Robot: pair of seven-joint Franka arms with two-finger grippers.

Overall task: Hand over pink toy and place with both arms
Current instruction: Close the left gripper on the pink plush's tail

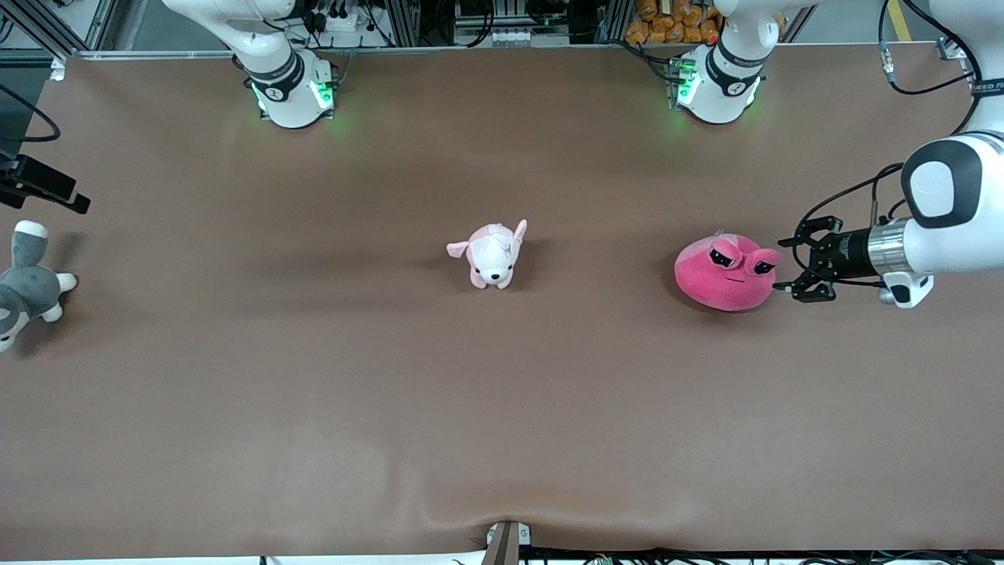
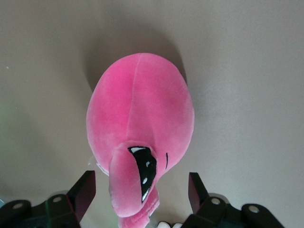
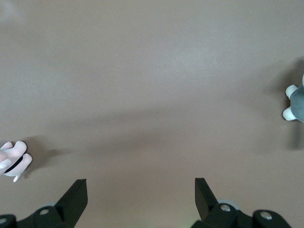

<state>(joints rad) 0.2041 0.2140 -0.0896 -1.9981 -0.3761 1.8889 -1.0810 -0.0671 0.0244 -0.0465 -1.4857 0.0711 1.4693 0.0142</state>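
Note:
The pink toy (image 1: 725,275) sits on the brown table toward the left arm's end, its eyes turned toward the front camera. My left gripper (image 1: 784,265) is low beside it, open. In the left wrist view the pink toy (image 2: 137,109) fills the middle. My left gripper (image 2: 141,183) has its fingers on either side of the toy's bulging eye, apart from it. My right gripper (image 3: 141,190) is open and empty, high over the right arm's end of the table. Its black hand (image 1: 47,188) shows at the edge of the front view.
A pale pink-and-white puppy plush (image 1: 492,255) stands at the table's middle and also shows in the right wrist view (image 3: 12,159). A grey-and-white plush (image 1: 23,286) lies at the right arm's end and shows in the right wrist view (image 3: 297,102).

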